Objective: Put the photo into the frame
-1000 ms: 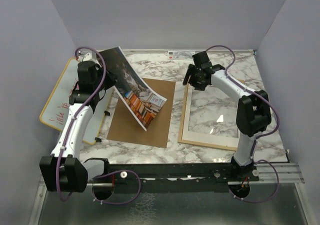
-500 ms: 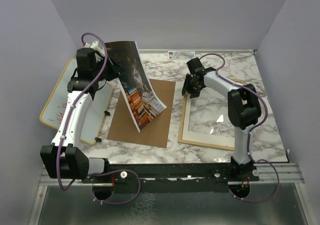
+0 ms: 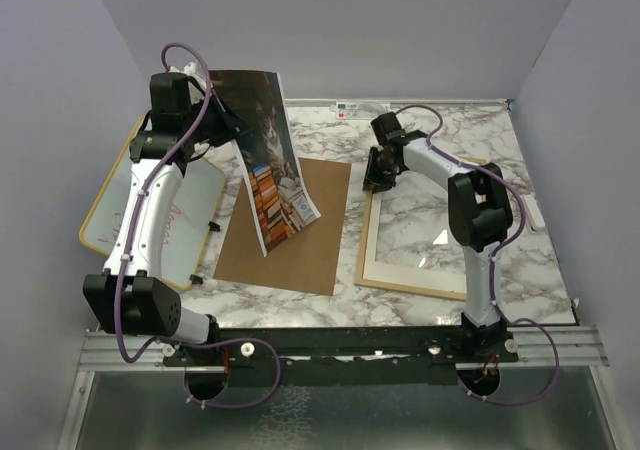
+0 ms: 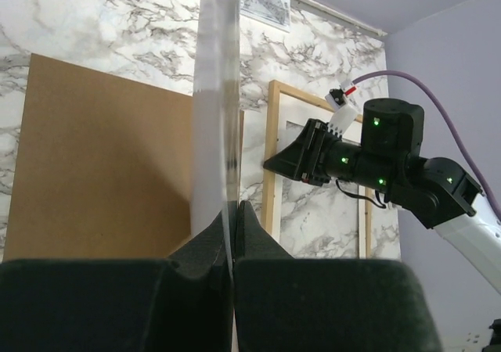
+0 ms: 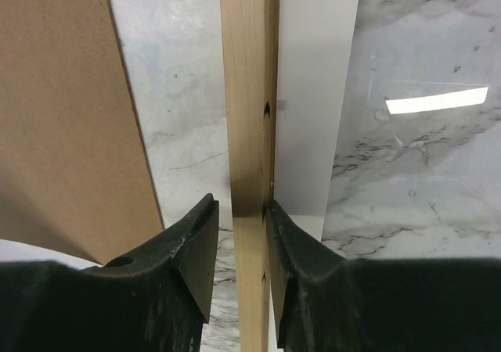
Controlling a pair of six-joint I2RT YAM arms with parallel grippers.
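Seen from above, the photo (image 3: pixel 270 160) shows its printed face, hanging curved beneath the left tool (image 3: pixel 225 118) with its lower end over a brown board (image 3: pixel 300 245). The left wrist camera shows the photo only edge-on, a thin sheet pinched between fully closed jaws. Only the right wrist camera shows how the right tool (image 5: pixel 240 207) meets the frame (image 5: pixel 249 94): its jaws straddle one wooden rail, one finger (image 5: pixel 290 258) against the wood, the other a sliver off, not clamped. The left arm rears tall. The right arm reaches forward, tool pointing down onto the frame lying flat on the surface (image 3: pixel 300 305).
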